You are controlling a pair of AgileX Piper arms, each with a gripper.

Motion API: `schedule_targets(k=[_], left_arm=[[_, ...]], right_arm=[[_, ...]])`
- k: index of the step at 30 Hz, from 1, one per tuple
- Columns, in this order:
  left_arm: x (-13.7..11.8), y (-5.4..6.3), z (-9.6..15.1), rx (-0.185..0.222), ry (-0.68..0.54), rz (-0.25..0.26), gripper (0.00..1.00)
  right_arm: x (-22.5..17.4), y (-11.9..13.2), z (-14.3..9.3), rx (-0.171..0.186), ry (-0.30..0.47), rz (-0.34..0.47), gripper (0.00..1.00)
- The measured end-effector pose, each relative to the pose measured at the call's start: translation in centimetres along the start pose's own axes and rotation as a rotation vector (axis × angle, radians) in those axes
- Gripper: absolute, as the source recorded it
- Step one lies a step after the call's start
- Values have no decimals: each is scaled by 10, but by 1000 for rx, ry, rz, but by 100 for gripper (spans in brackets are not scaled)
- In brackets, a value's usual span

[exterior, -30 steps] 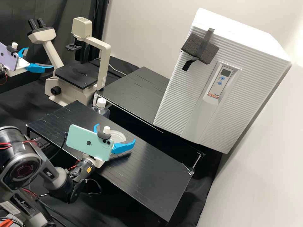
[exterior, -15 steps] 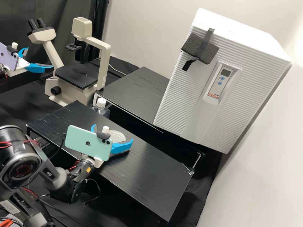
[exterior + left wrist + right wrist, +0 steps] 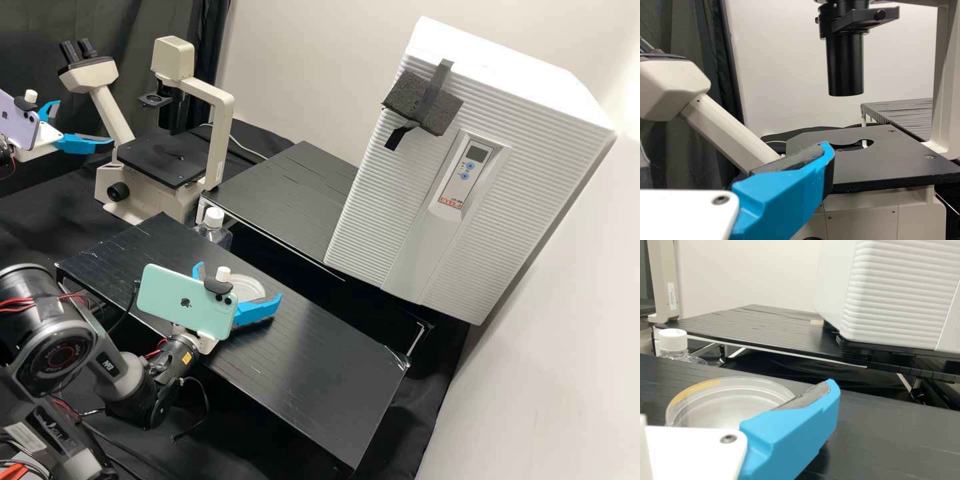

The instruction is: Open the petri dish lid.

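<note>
The right gripper (image 3: pixel 240 283), at centre-left of the high view, is wide, its two blue fingers set well apart. It is at the petri dish (image 3: pixel 251 287), which sits on the front black stand (image 3: pixel 320 380) and lies partly behind the gripper assembly. In the right wrist view the dish is at lower left, flat on the stand, a yellow band (image 3: pixel 695 390) along part of its rim; one blue finger overlaps the near edge. Contact between finger and dish cannot be determined, nor can the lid be distinguished from the base. A mint-green phone (image 3: pixel 183 300) is mounted on this arm.

The left gripper (image 3: pixel 85 123), upper left of the high view, is likewise wide, with a lilac phone (image 3: pixel 17 123) on its arm. The left wrist view has one of its fingers in front of the microscope (image 3: pixel 223 133), which is at upper left of the high view.

A white-capped clear bottle (image 3: pixel 213 230) is just behind the front stand, left of centre in the high view. Beyond it is the rear black stand (image 3: pixel 287 193). A white ribbed cabinet (image 3: pixel 373 220) occupies the upper right, a dark foam block (image 3: pixel 430 110) taped to its face.
</note>
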Motion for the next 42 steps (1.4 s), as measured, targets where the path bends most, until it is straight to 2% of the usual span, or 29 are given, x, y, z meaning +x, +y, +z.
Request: schedule_targets(k=[2, 3, 42], left_arm=[[0, 0, 0, 0, 0, 0, 100], [0, 0, 0, 0, 0, 0, 100], [0, 0, 0, 0, 0, 0, 100]], right_arm=[[0, 0, 0, -1, 1, -1, 100], [0, 0, 0, -1, 1, -1, 0], [1, -2, -1, 11, 4, 0, 0]])
